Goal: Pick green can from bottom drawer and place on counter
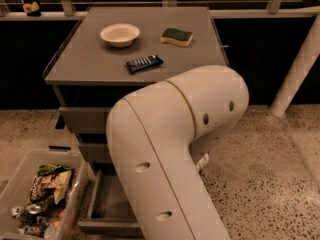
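The grey counter fills the upper middle of the camera view. Below it the bottom drawer is pulled open and shows part of its dark floor. My large white arm covers the right part of the drawer. The gripper is mostly hidden behind the arm, with a small white part showing at the arm's right edge. The green can is hidden.
On the counter lie a white bowl, a green-and-yellow sponge and a dark snack bar wrapper. A clear plastic bin with wrappers and cans stands on the floor at lower left. A white post leans at right.
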You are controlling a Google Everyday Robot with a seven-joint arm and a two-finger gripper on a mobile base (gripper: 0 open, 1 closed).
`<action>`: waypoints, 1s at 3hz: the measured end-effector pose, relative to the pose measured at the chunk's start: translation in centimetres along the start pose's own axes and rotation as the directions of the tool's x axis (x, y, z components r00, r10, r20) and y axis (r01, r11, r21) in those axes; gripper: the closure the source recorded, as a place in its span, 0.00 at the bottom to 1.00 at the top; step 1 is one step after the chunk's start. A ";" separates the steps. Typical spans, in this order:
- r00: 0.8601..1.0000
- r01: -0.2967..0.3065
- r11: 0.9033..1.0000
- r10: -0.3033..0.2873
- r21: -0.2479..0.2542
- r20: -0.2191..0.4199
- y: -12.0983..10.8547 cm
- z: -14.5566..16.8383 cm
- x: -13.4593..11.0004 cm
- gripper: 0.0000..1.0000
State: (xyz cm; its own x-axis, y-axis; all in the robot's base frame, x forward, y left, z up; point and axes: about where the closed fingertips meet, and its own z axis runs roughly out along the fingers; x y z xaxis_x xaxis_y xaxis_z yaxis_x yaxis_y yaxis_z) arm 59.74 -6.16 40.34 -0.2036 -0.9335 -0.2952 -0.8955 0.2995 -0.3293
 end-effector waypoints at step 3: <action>0.996 0.090 0.996 -0.090 -0.025 0.028 8.1 -2.9 3.6 1.00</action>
State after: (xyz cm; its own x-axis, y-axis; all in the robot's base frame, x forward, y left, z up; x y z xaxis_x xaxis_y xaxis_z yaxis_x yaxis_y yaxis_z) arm 50.61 -7.63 39.21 -0.1114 -0.9506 -0.2897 -0.9200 0.2089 -0.3317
